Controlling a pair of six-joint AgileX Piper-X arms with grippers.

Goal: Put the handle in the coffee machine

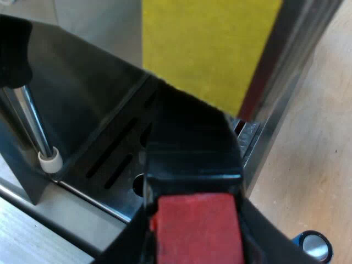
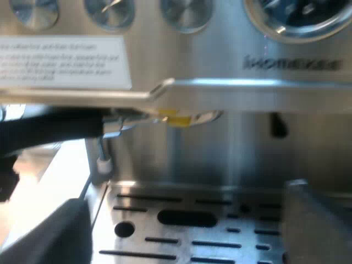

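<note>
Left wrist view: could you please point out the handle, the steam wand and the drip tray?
handle (image 1: 193, 159), left wrist view, black part above its red end.
steam wand (image 1: 33, 124), left wrist view, metal tube.
drip tray (image 1: 122, 199), left wrist view, bare metal beside a slot.

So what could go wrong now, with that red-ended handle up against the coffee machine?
1. The left pincer grips the holder's handle at its red end, so it may slip or twist while locking in.
2. The steam wand stands close by at the drip tray's edge; a sideways swing might knock it.
3. The right pincer hangs open before the drip tray and could get in the way.
</note>
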